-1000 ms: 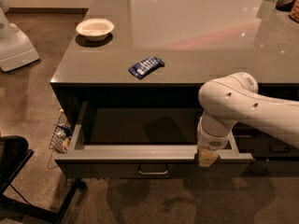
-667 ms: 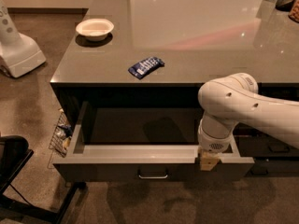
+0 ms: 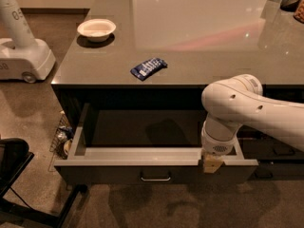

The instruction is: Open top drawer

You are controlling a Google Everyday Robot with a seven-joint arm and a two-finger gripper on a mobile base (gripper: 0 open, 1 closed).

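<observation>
The top drawer (image 3: 118, 173) stands pulled out from under the dark counter, its plain grey interior (image 3: 142, 129) showing and empty. Its flat front carries a small metal bar handle (image 3: 155, 177) at the centre. My gripper (image 3: 212, 164) hangs from the white arm (image 3: 247, 110) at the right part of the drawer's front rim, its tan tip resting on or over that edge. The fingers show below the arm's wrist.
On the counter (image 3: 199, 42) lie a white bowl (image 3: 97, 29) at the back left and a blue snack packet (image 3: 148, 68) near the front edge. A white robot base (image 3: 21, 56) stands on the floor at left. A black chair base (image 3: 19, 184) is at the lower left.
The white robot base at left has rolled further right into view. The drawer and my arm stand much as before.
</observation>
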